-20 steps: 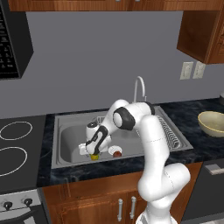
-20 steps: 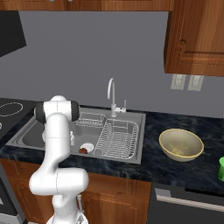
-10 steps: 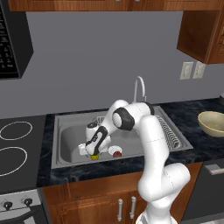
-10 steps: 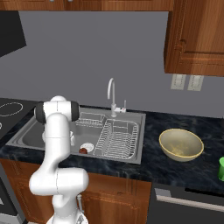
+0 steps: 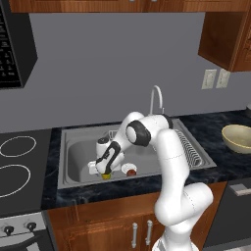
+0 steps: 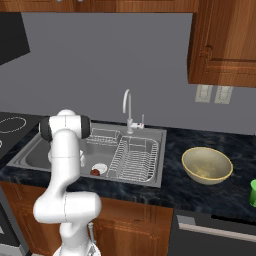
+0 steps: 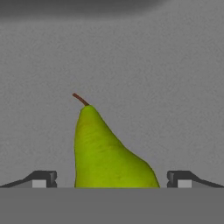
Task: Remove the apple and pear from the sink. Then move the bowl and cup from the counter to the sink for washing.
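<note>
Low in the sink, my gripper stands open over the yellow-green pear. The hand view has the pear lying on the grey basin floor between my two fingertips, stem pointing away, with a gap on each side. My gripper holds nothing. The dark red apple rests just right of the pear, beside the drain; it is also seen in the right base view. The pale bowl and the green cup stand on the black counter to the right.
A wire dish rack fills the sink's right half, and the curved chrome faucet rises behind the basin. The stovetop lies to the left. My own arm blocks part of the basin in the right base view.
</note>
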Available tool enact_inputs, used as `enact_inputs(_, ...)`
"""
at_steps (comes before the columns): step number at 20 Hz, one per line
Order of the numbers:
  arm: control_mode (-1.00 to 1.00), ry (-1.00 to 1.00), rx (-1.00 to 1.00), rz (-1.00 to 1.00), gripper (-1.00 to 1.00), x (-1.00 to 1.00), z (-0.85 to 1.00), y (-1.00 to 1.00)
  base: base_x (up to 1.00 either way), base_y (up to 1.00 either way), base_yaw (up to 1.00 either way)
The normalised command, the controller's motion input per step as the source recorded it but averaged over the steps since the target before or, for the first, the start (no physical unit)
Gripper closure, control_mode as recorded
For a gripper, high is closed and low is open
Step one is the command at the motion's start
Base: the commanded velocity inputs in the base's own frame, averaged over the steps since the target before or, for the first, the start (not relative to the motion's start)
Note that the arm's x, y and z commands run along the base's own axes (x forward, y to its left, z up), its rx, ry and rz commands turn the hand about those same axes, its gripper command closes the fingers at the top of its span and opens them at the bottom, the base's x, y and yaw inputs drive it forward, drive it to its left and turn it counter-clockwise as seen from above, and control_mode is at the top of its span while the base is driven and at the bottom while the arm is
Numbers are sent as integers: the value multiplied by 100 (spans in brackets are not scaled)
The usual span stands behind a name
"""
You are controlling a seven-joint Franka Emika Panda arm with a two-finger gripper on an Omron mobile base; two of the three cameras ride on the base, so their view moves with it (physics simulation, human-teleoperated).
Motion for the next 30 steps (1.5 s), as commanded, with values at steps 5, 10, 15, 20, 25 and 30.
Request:
enact_inputs(5, -100, 0, 0, 0, -100, -4, 0, 0, 0, 0, 0)
enact_inputs(10, -100, 0, 0, -1, -100, -2, -1, 1, 0, 0, 0)
enact_inputs(15, -100, 1, 0, 0, -100, 0, -6, 2, 0, 0, 0)
enact_inputs(20, -100, 4, 0, -1, 100, 0, -13, 5, 0, 0, 0)
enact_inputs(25, -100, 2, 0, -1, 100, 0, -13, 4, 0, 0, 0)
enact_inputs(30, -100, 0, 0, 0, 100, 1, -5, 0, 0, 0, 0)
